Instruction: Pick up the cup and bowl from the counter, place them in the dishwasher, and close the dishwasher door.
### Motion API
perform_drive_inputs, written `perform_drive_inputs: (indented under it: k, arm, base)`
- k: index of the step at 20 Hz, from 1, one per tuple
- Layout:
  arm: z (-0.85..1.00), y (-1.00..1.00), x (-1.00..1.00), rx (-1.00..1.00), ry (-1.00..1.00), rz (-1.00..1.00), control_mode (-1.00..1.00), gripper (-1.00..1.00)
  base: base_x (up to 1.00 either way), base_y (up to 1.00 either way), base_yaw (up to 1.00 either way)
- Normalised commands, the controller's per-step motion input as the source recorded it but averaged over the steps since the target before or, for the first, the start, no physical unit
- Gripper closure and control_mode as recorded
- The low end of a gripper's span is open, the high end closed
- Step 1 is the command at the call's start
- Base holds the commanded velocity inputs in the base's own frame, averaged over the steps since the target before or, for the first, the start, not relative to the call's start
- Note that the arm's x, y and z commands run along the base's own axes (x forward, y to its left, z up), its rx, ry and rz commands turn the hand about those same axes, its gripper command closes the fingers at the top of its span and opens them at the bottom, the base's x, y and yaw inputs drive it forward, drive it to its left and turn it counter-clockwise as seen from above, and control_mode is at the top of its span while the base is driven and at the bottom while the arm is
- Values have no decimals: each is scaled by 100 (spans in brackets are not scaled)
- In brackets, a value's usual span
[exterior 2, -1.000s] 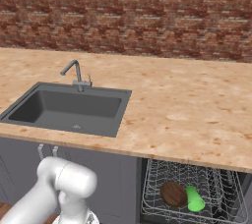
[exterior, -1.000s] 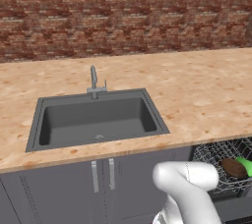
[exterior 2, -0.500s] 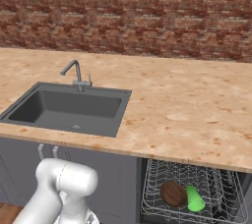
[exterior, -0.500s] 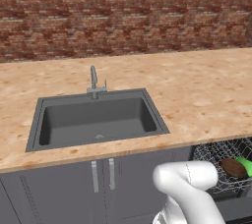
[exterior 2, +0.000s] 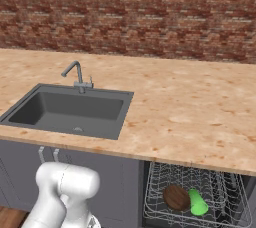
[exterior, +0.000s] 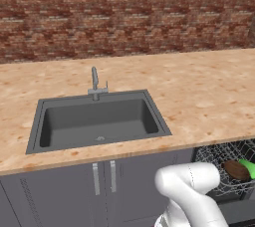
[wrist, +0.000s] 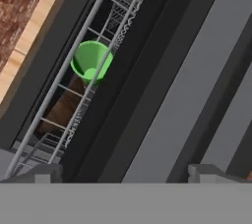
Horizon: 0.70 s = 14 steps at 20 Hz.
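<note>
Only the white arm has shifted since 1 second ago. Small bright green cup and shallow dark brown bowl lie side by side in the dishwasher's grey wire rack. Gripper spread, empty, low beside the dark grey door panel, probably positioning to close it.

1. The long light tan, orange-speckled counter runs below a red brick wall.
2. A dark grey rectangular sink with a silver tap sits in its left part.
3. Under the counter at right, the grey wire-mesh dishwasher rack holds the round dark brown bowl and, just beside it, the bright green cup.
4. The white arm rises at lower left.
</note>
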Motion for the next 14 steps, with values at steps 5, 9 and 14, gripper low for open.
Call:
perform_drive_inputs:
  k: [5, 9, 14]
  arm:
    - [-5, -2, 80, 0, -3, 0, -100, -100]
    - [-1, 0, 100, 0, -2, 0, -100, -100]
    - [0, 0, 100, -1, -2, 0, -100, -100]
  base:
    - [0, 0, 0]
    - [0, 0, 0]
    - [0, 0, 0]
